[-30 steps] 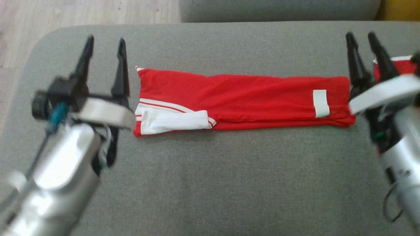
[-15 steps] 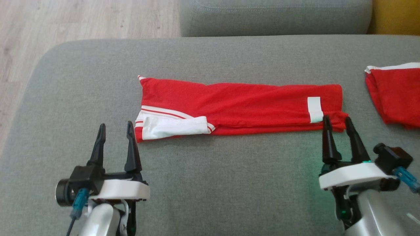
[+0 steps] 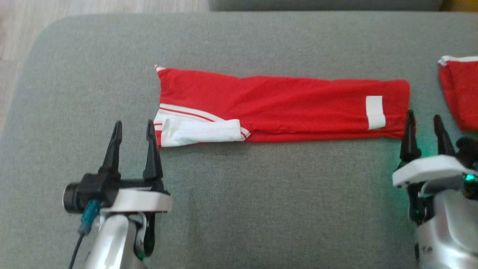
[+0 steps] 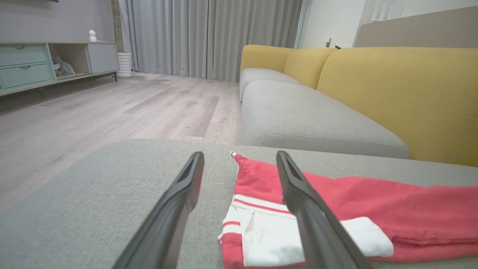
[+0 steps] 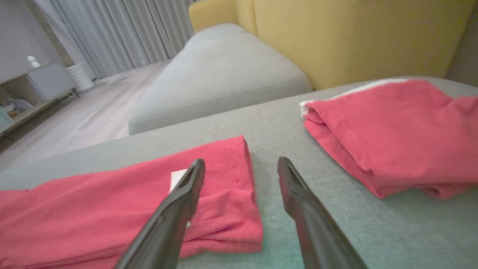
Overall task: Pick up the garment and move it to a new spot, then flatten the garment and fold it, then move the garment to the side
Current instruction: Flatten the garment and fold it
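Note:
The garment [image 3: 283, 106] is red with white trim, folded into a long narrow strip lying flat across the grey cushion [image 3: 239, 209]. Its white-striped end [image 4: 261, 231] points left and a white label sits near its right end. My left gripper [image 3: 134, 124] stands open on the near side of the left end, its right finger just short of the white trim. My right gripper [image 3: 424, 116] is open at the strip's near right corner, with the left finger over the cloth edge [image 5: 224, 209]. Neither holds anything. The left wrist view has the open left gripper [image 4: 239, 155] over the striped end.
A second folded red garment [image 3: 461, 93] lies on the cushion right of the strip, also seen as a red pile [image 5: 392, 127]. A grey sofa seat [image 4: 306, 116] with yellow backrest [image 4: 403, 86] lies beyond. The wooden floor [image 4: 93, 119] drops off left of the cushion.
Both arms have drawn back from beside the strip's far ends to its near side. The right gripper then shifted right to the strip's corner. The camera has also moved.

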Tool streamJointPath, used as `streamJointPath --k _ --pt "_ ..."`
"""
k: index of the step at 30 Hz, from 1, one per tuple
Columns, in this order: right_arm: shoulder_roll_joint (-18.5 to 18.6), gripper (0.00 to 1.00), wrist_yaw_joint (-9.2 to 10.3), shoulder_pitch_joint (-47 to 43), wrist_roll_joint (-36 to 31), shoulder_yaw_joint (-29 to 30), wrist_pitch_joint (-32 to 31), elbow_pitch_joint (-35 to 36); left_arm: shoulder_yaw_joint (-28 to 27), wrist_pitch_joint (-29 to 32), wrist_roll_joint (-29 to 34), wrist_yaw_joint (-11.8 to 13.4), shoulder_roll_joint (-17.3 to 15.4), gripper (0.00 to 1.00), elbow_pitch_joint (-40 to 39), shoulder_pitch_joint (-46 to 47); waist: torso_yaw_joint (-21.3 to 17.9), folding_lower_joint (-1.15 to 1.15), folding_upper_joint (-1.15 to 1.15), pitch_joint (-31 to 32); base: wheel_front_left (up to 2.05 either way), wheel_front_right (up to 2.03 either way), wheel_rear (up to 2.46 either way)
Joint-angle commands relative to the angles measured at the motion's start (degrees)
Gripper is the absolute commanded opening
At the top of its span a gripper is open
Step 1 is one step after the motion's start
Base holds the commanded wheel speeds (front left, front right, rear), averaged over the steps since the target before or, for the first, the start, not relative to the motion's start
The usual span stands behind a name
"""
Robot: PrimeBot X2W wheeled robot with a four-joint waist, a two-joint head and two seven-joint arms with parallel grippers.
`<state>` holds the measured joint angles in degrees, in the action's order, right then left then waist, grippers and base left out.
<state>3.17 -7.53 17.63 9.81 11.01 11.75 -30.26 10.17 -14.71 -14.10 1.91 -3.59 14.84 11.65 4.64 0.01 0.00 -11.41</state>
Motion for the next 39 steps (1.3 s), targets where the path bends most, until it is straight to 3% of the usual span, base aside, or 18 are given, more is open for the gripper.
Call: streamJointPath --k 1,10,11,12,13,22,30,39 --pt "-0.2 1.00 0.04 3.1 -1.6 0.3 -1.2 -0.8 -2.4 -0.3 0.7 -0.5 0.0 1.00 -1.1 2.9 0.8 -0.01 0.00 -2.0 0.00 0.00 0.00" --pt "-0.3 1.00 0.04 9.6 -0.6 2.1 -3.9 -15.7 -2.3 -0.3 1.7 -2.3 0.6 1.00 1.3 4.5 1.7 -0.01 0.00 -4.0 0.00 0.00 0.00" --pt "-0.3 0.83 0.04 10.0 -0.8 2.0 -3.9 -17.0 -2.4 -0.3 1.8 -2.3 0.6 1.00 1.4 4.6 1.7 -0.01 0.00 -4.0 0.00 0.00 0.00" --pt "-0.3 0.17 0.04 10.3 -0.8 2.0 -3.6 -18.0 -2.4 -0.3 1.8 -2.3 0.7 1.00 1.5 4.7 1.7 -0.01 0.00 -4.0 0.00 0.00 0.00" --pt "-0.3 0.00 0.04 10.6 -1.0 1.9 -3.1 -18.9 -2.5 -0.3 1.8 -2.3 0.7 1.00 1.6 4.7 1.7 -0.01 0.00 -3.9 0.00 0.00 0.00" --pt "0.1 0.00 0.04 12.3 -6.2 8.9 0.9 -20.4 -2.6 -0.3 1.4 -2.1 0.7 1.00 2.1 4.1 0.0 -0.01 0.00 -1.4 0.00 0.00 0.00" --pt "5.3 0.00 0.04 12.9 -11.1 16.0 -0.6 -18.2 -2.3 -0.3 0.9 -2.2 0.7 1.00 2.5 3.2 -0.7 -0.01 0.00 0.7 0.00 0.00 0.00" --pt "4.4 0.00 0.04 15.2 -8.9 12.9 -2.7 -13.7 -2.5 -0.3 0.4 -2.3 0.7 1.00 2.6 2.2 0.1 -0.01 0.00 3.3 0.00 0.00 0.00"
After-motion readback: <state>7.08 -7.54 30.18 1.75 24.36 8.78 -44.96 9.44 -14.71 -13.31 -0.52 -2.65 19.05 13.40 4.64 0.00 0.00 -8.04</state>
